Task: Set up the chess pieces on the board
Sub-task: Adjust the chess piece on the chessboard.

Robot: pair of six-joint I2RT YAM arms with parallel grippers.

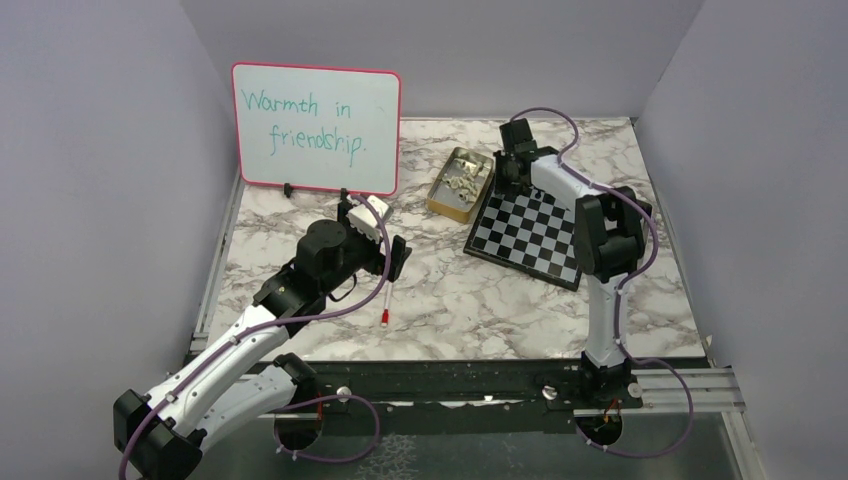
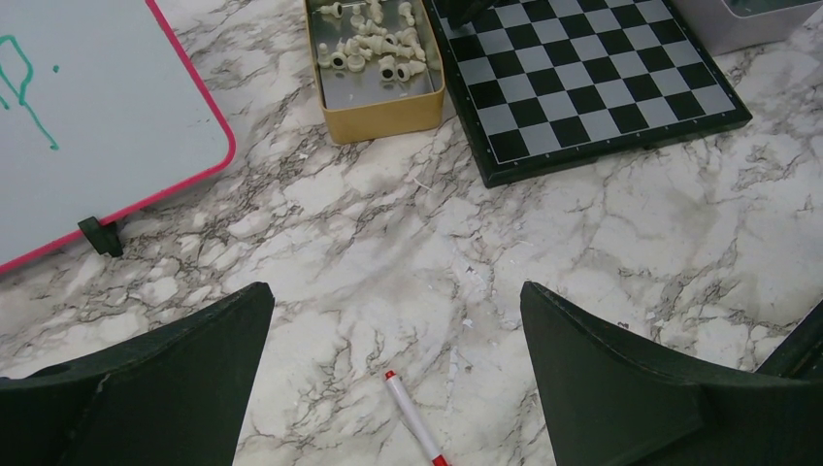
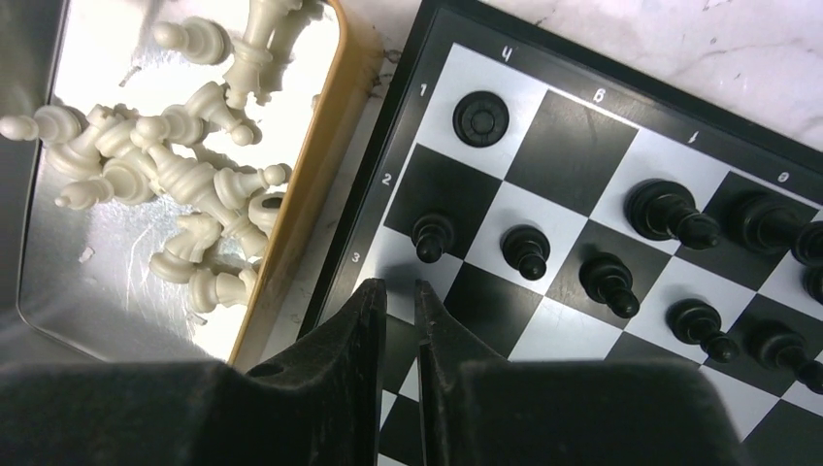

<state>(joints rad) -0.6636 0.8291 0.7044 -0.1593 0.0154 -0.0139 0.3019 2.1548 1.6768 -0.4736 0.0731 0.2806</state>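
— Right gripper [image 3: 398,291]?
— Jaws a slit apart, nothing in them. Tips over the board's [image 3: 573,146] edge, a black pawn [image 3: 432,236] just ahead.
— The cream men [image 3: 184,175]?
— Heaped in the tin [image 3: 291,204] beside that edge, left of the jaws, lying flat, pointing every way. Right arm's nearer, I'd say. The left gripper [image 2: 393,291] hangs wide apart over the pen [image 2: 412,417], well off.
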